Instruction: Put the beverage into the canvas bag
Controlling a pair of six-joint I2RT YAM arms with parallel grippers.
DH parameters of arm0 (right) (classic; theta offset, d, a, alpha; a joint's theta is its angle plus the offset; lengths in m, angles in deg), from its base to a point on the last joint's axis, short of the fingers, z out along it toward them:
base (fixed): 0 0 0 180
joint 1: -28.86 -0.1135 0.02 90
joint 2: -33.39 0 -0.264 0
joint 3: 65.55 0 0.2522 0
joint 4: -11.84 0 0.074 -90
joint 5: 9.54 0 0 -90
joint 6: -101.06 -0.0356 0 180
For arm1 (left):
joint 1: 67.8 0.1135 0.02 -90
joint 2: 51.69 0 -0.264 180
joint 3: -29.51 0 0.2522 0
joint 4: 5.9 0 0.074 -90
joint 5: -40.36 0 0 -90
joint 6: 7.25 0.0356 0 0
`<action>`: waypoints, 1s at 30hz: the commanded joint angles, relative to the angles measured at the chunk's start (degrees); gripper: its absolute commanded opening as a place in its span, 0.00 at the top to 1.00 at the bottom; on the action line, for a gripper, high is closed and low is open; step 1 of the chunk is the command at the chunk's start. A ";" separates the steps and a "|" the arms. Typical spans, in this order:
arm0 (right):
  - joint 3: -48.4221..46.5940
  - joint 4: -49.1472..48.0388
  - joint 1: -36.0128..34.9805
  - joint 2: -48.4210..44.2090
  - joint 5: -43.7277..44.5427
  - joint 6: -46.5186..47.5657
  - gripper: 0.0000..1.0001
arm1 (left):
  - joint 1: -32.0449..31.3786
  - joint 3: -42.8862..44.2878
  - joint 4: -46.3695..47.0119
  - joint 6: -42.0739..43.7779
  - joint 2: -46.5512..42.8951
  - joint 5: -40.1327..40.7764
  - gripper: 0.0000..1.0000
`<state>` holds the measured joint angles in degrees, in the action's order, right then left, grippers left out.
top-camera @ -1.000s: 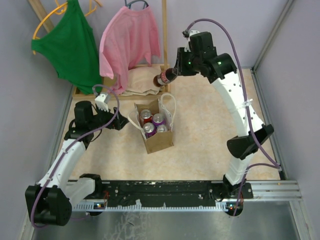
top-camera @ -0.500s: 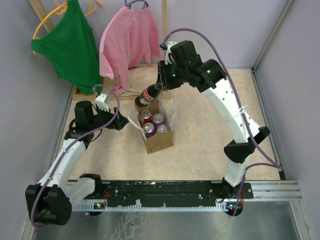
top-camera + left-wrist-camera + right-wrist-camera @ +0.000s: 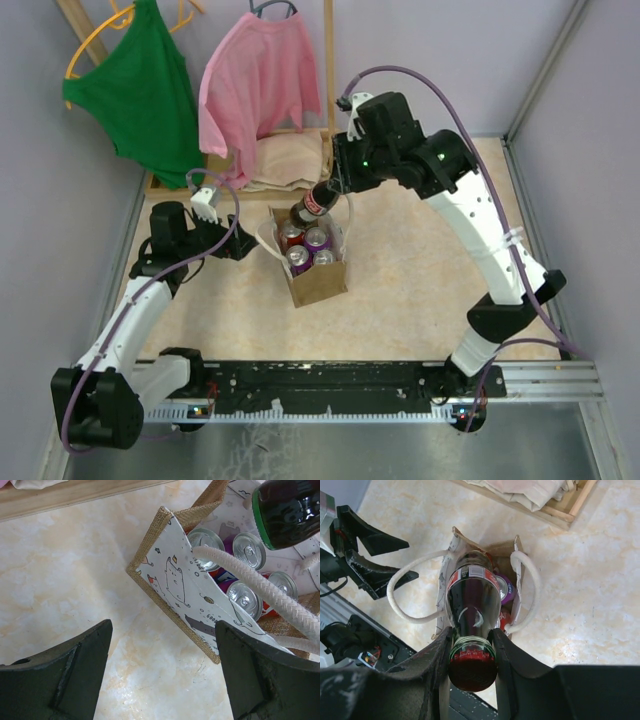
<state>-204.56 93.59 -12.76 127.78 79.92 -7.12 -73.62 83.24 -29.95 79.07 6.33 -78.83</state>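
Note:
My right gripper [image 3: 472, 642] is shut on the neck of a dark cola bottle [image 3: 472, 600] with a red cap, base pointing down over the open canvas bag [image 3: 445, 595]. In the top view the bottle [image 3: 308, 207] hangs tilted above the far end of the tan bag [image 3: 318, 283], which holds several cans [image 3: 318, 238]. My left gripper [image 3: 160, 680] is open and empty, low over the floor just left of the bag's corner [image 3: 165, 587]; it sits left of the bag in the top view [image 3: 240, 243]. The bottle's base [image 3: 290, 510] shows above the cans.
The bag's white rope handles [image 3: 341, 215] flop out to both sides. A wooden rack with a beige folded cloth [image 3: 285, 165] stands behind the bag, with a pink shirt [image 3: 260, 85] and a green top [image 3: 140, 90] hanging above. Walls close in left and right.
My right arm carried the bottle from the back near the folded cloth toward the bag; it now hangs over the bag's far end. The left arm has not moved.

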 commanded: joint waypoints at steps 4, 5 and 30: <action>-4.63 -11.15 -0.39 -0.18 0.93 0.48 1.00 | 0.42 0.60 0.54 0.25 -0.14 -0.52 0.11; -5.03 -11.16 -0.41 0.76 1.09 0.75 1.00 | 0.41 0.64 0.45 0.32 -0.30 -0.42 0.11; -4.74 -12.00 2.80 4.07 3.87 2.39 1.00 | 0.42 0.25 0.79 0.26 -0.15 -0.20 0.11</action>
<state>-205.10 92.54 -10.97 134.17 83.20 -5.37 -73.62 83.24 -29.97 79.11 6.33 -78.81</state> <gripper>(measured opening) 0.326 0.892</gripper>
